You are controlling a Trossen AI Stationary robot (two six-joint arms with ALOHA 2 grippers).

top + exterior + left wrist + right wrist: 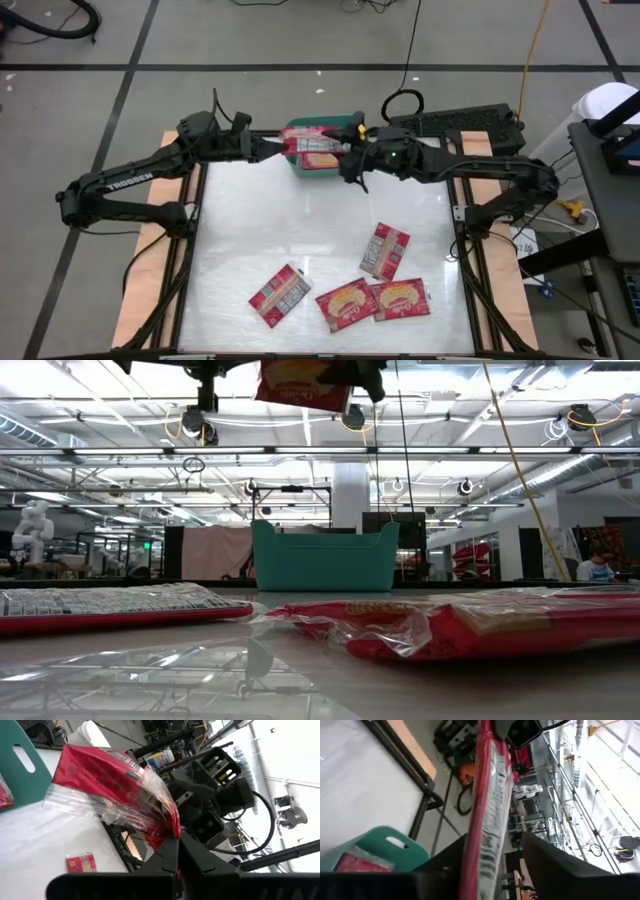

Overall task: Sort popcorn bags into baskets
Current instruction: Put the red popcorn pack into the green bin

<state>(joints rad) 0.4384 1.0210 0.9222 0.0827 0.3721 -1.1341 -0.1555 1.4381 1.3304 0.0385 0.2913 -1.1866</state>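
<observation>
Red crinkly film is pinched in the left gripper [172, 852], whose jaws are shut on one corner of a popcorn bag [112, 785] held in the air above the teal basket [345, 165] at the far edge of the tabletop [250, 230]. The right gripper [352, 152] meets the same bag from the other side; in its own wrist view its jaws stand apart with the bag's edge running between them, so it looks open around the bag rather than clamped.

The bag is a flat red rectangular packet with a clear plastic fringe and a white printed panel on one face. It reads as light and floppy, slick at the wrapper, with contents that would crush under a hard squeeze; a corner or sealed edge is probably the safest hold.

At least one red packet already lies inside the basket. Four more bags [385, 250] lie flat near the front, some showing a yellow popcorn picture, some the white panel.
</observation>
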